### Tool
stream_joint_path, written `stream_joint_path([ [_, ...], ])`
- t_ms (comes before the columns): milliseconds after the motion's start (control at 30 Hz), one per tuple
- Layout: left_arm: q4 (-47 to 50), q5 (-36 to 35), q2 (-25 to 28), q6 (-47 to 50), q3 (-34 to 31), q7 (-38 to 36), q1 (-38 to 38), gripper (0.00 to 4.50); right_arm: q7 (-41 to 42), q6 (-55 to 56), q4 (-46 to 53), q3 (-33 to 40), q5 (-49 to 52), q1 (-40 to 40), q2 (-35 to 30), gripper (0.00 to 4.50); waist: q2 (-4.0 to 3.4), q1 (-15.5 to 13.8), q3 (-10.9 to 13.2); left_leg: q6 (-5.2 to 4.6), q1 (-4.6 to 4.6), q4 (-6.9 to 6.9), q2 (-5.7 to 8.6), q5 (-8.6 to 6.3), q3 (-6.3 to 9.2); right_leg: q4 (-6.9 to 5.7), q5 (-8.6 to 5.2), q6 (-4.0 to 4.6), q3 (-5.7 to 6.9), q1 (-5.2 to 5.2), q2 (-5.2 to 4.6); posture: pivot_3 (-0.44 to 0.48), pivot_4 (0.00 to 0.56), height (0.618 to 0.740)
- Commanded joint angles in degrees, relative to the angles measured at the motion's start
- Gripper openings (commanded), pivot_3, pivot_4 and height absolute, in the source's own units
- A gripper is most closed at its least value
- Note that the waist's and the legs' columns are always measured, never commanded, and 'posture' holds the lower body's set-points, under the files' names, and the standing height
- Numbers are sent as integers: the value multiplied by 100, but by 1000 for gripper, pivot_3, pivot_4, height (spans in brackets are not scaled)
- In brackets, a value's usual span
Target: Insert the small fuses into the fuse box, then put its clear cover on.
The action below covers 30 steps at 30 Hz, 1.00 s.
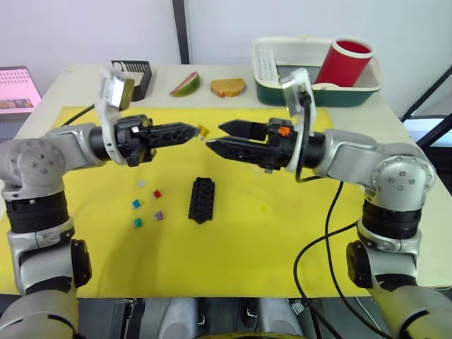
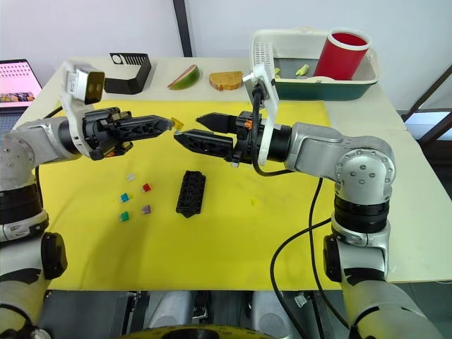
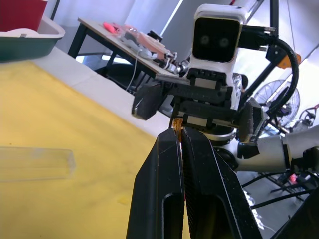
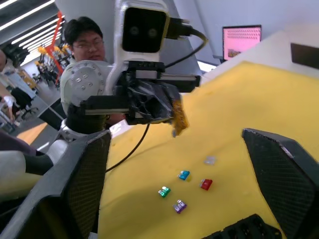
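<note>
Stage of the task: 1 orange fuse (image 1: 203, 131) is clamped at the tips of the left gripper (image 1: 191, 130) and held in the air above the middle of the yellow mat (image 1: 282, 240), facing the right gripper (image 1: 216, 136), whose fingers stand apart just beside it, as for a hand-over. The fuse box (image 1: 201, 200) lies near the centre of the mat, below both grippers; no fuse can be seen seated in its slots, so insertion is judged not yet begun. 5 further fuses lie loose on the mat toward the worktop's left edge, near the box but apart from it: pale grey fuse (image 1: 140, 183), red fuse (image 1: 157, 193), blue fuse (image 1: 136, 203), green fuse (image 1: 138, 222) and purple fuse (image 1: 159, 215); a yellow fuse lies loose to the right of the box. The clear cover (image 3: 35, 163) rests flat on the mat in the left wrist view; its place relative to the box cannot be told. All 7 insertions and the fitting of the cover are therefore judged to remain.

Surroundings: along the far edge of the worktop stand a black slotted stand (image 1: 135, 76), a fruit slice (image 1: 185, 84), a piece of bread (image 1: 227, 87) and, at the far right corner, a green tray (image 1: 318, 93) holding a red cup (image 1: 343, 61). A laptop (image 1: 17, 88) sits beyond the left edge. A person (image 4: 84, 37) is seen in the right wrist view. Nothing lies on the box itself; the loose fuses beside it are the nearest clutter.
</note>
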<state>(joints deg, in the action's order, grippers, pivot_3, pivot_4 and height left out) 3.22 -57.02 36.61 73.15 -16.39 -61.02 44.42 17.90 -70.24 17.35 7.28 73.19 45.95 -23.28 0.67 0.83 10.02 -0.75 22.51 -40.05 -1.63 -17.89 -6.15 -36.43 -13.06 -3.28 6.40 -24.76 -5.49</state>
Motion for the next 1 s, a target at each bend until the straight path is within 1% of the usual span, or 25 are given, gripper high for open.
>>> stream_joint_path([
  [33, 169, -198, 37, -129, -2, 47, 92, 0, -171, 53, 54, 59, 309, 186, 79, 3654, 0, 0, 0, 0, 0, 0, 0, 0, 0, 0, 0, 0, 0, 0, 1, 0, 150, 740],
  [233, 154, -252, 86, -216, 63, 56, 21, 0, -355, 90, -24, 53, 531, 206, 90, 3654, 0, 0, 0, 0, 0, 0, 0, 0, 0, 0, 0, 0, 0, 0, 2, 0, 150, 740],
  [300, 131, -257, 117, -238, 82, 52, 13, 0, -416, 103, -54, 58, 605, 205, 92, 3126, 0, 0, 0, 0, 0, 0, 0, 0, 0, 1, 0, 0, 0, 0, 2, 0, 150, 740],
  [367, 123, -265, 141, -256, 100, 43, 12, 0, -429, 102, -48, 33, 646, 207, 58, 2401, 0, 1, 0, 0, 0, 0, 0, 0, 0, 1, 0, 0, 0, 0, 2, 0, 150, 740],
  [800, 87, -333, 178, -293, 171, 56, 25, 0, -528, 127, -41, -45, 868, 164, 31, 2401, 0, 0, 0, -1, 1, 1, 0, -1, 1, 3, 0, 0, 0, 0, 2, 0, 150, 740],
  [867, 98, -338, 187, -308, 196, 51, 10, 0, -542, 137, -50, -51, 888, 163, 40, 1841, 0, 0, 0, -1, 1, 1, 0, -1, 1, 3, 0, -1, 0, 0, 2, 0, 150, 740],
  [933, 93, -336, 186, -314, 211, 55, 13, 0, -551, 139, -63, -65, 875, 182, 34, 1079, 0, 0, 0, -1, 1, 2, 0, -1, 1, 4, 0, -1, 0, 0, 2, 0, 150, 740],
  [1000, 85, -328, 185, -323, 218, 59, 13, 0, -552, 136, -80, -74, 887, 193, 27, 1079, 0, 1, 0, -1, 1, 2, 0, -1, 1, 4, 0, 0, 0, 0, 2, 0, 150, 740],
])
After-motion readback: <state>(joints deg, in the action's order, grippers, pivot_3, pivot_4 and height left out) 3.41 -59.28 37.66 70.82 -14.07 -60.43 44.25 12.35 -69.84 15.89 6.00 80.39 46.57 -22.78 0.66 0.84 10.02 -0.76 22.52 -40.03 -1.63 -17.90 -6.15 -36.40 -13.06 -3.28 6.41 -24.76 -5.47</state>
